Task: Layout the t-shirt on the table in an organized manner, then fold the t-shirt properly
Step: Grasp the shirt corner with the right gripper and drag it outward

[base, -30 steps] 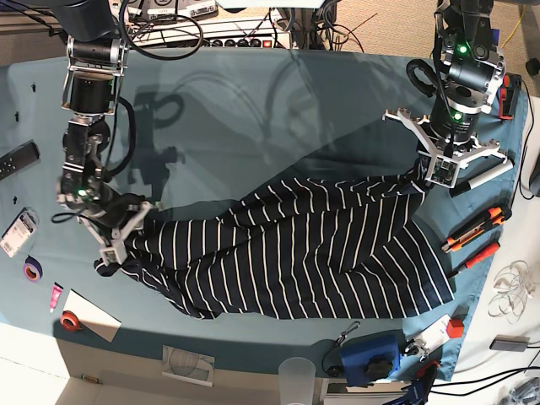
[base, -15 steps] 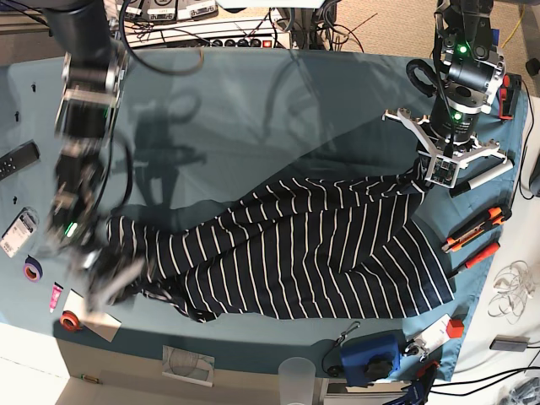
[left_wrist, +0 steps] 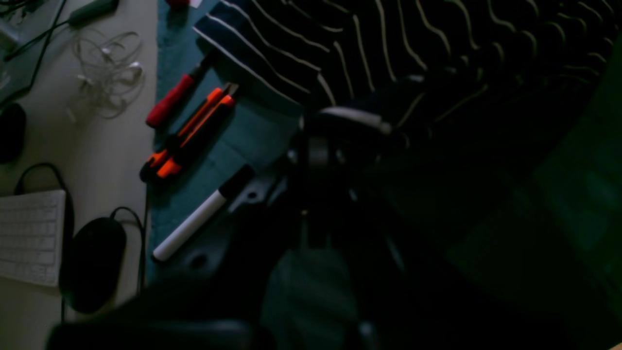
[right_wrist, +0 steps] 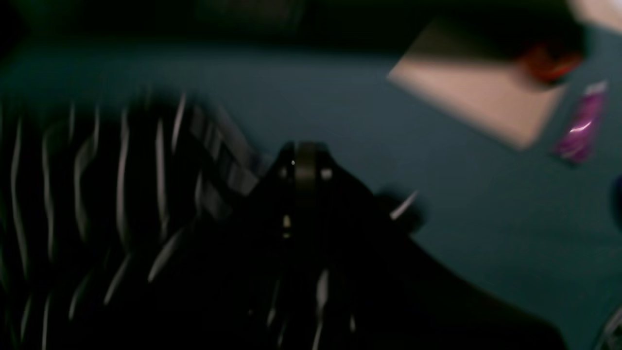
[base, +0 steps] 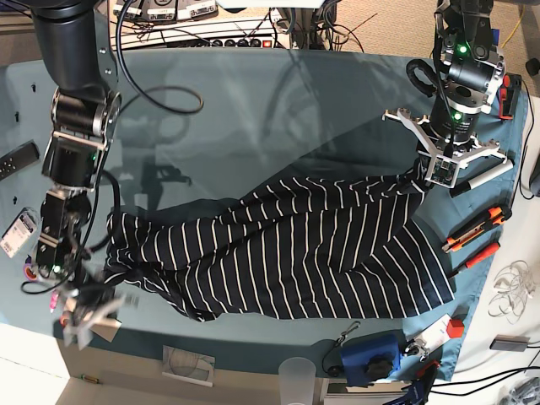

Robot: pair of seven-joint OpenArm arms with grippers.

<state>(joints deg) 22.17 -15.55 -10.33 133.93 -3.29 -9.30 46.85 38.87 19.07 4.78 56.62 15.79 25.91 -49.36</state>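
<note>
The dark navy t-shirt (base: 295, 253) with thin white stripes lies crumpled across the front half of the teal table (base: 253, 126). My left gripper (base: 440, 171) stands at the shirt's far right corner, shut on a raised fold of it. In the dim left wrist view, the left gripper (left_wrist: 316, 146) meets the t-shirt (left_wrist: 388, 48) at a white-edged hem. My right gripper (base: 89, 314) is raised over the front left edge. In the blurred right wrist view, the right gripper (right_wrist: 301, 158) looks shut, with the t-shirt (right_wrist: 97, 170) lying beside and under it.
A white marker (base: 485, 177), an orange utility knife (base: 475, 228) and a red screwdriver (base: 479, 255) lie by the right edge. A blue device (base: 371, 354) and a plastic cup (base: 297, 375) stand at the front. A paper sheet (right_wrist: 476, 97), red tape (right_wrist: 549, 63) and a purple tube (right_wrist: 578, 126) lie front left.
My right gripper has swept from the shirt's left edge toward the front left corner. The left gripper has not moved.
</note>
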